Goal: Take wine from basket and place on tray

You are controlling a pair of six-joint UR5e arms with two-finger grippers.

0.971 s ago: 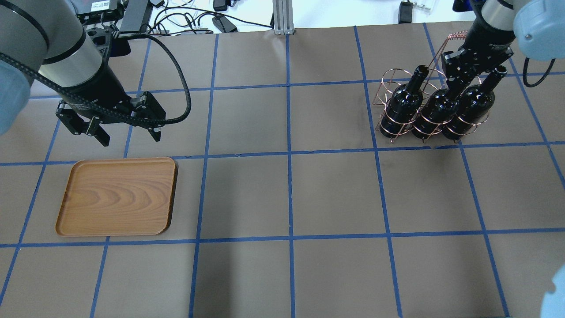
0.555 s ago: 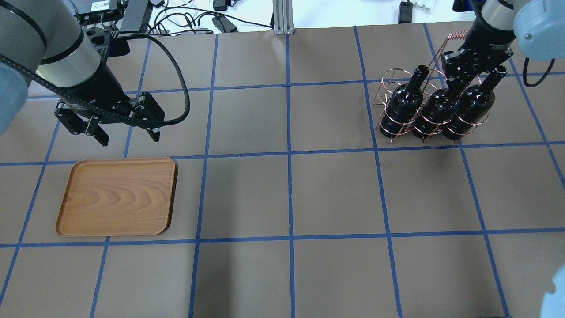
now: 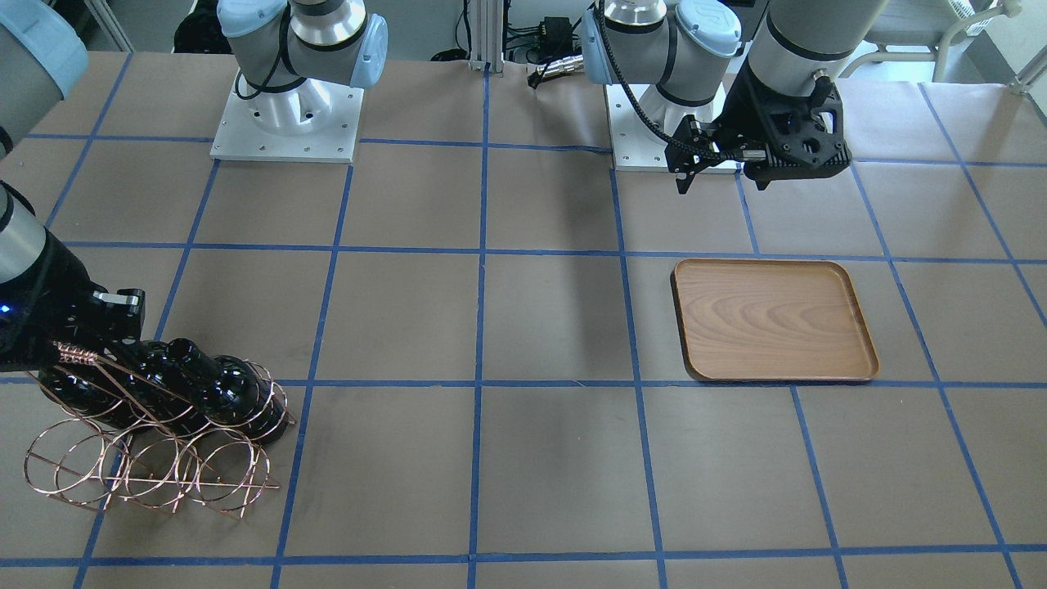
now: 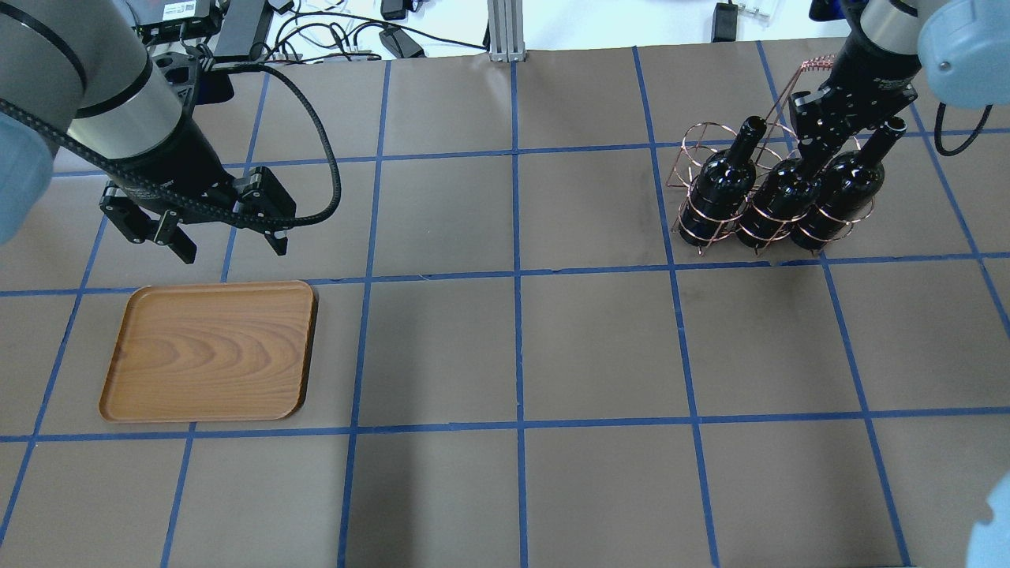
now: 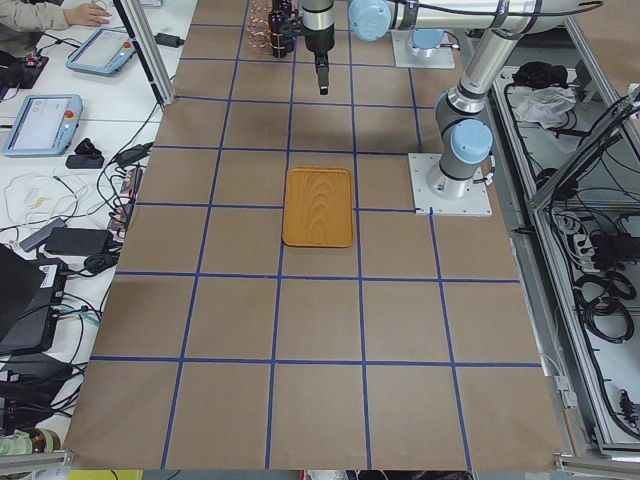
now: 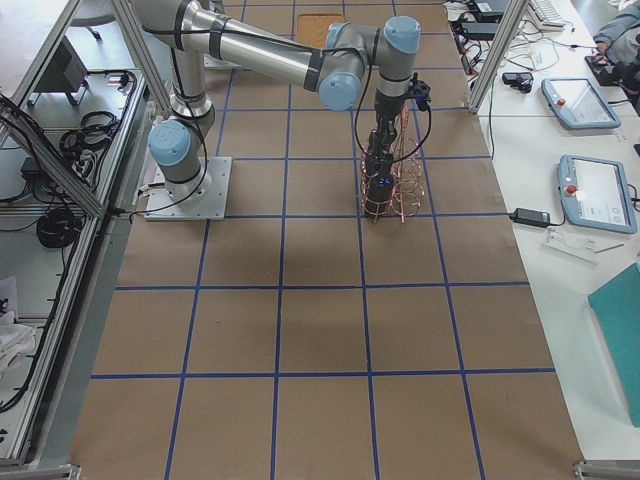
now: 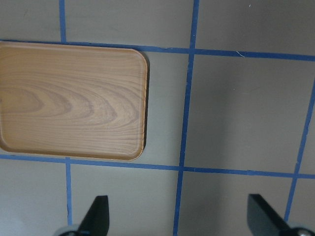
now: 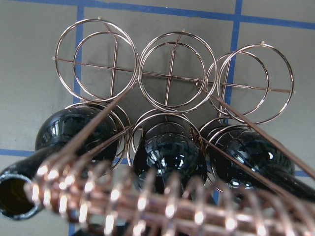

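We count three wine bottles, one basket (image 8: 147, 204), one tray (image 4: 209, 351) and two grippers on the taped brown table (image 4: 513, 347).

All three bottles stand in the basket, side by side in one row. They are the middle bottle (image 4: 777, 205), the inner bottle (image 4: 722, 185) toward the table's centre and the outer bottle (image 4: 840, 189) toward its end. From the right wrist camera we count six top rings in two rows of three. One row holds a bottle in each ring, and the table shows through the other three.

The right gripper (image 4: 821, 142) sits over the middle bottle's neck, close beside the basket's twisted handle. Its fingers are hidden, so we cannot tell whether it grips the neck.

The left gripper (image 4: 233, 248) hangs above the table just beyond the tray's far edge, its two fingers (image 7: 98, 216) spread wide apart.

The tray lies flat on the robot's left side, well apart from the basket.
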